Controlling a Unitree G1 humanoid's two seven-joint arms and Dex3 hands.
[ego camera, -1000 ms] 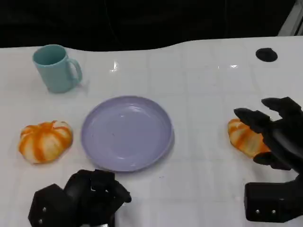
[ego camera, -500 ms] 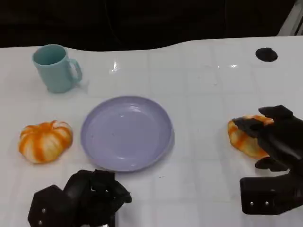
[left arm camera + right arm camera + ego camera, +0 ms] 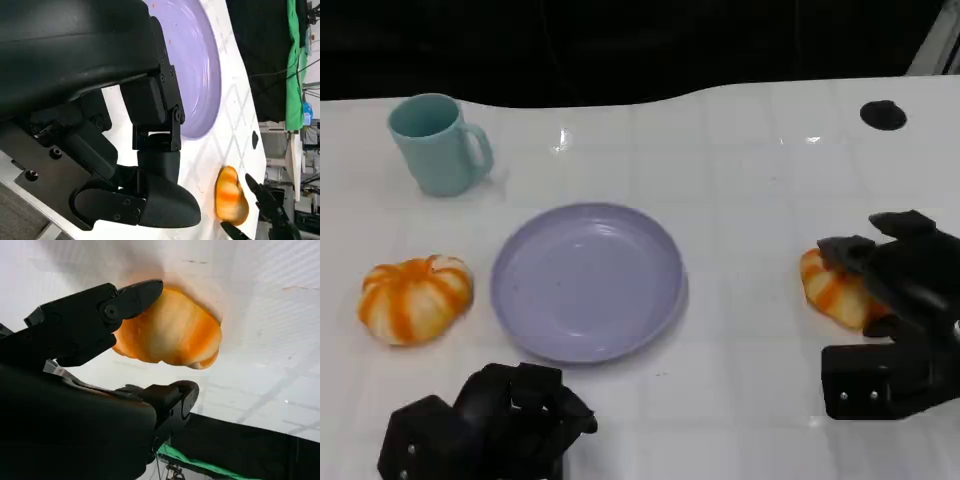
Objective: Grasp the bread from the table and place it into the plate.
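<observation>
The bread (image 3: 832,291), an orange-striped bun, lies on the white table at the right, a hand's width from the lilac plate (image 3: 587,280). My right hand (image 3: 908,288) is down over it, with fingers curved across its near and top sides. In the right wrist view a finger (image 3: 125,297) lies against the bread (image 3: 170,332), while the thumb (image 3: 177,395) stands a little apart from it on the other side. The bread still rests on the table. My left hand (image 3: 490,425) sits curled and holding nothing near the front edge, just before the plate (image 3: 200,65).
A round orange-striped pumpkin-shaped bun (image 3: 415,298) lies left of the plate. A teal mug (image 3: 438,143) stands at the back left. A small black disc (image 3: 883,115) sits at the back right, near the table's far edge.
My right hand has come down and in over the bread, its fingers curving closer around it. The bread, the plate and my left hand have stayed where they were.
</observation>
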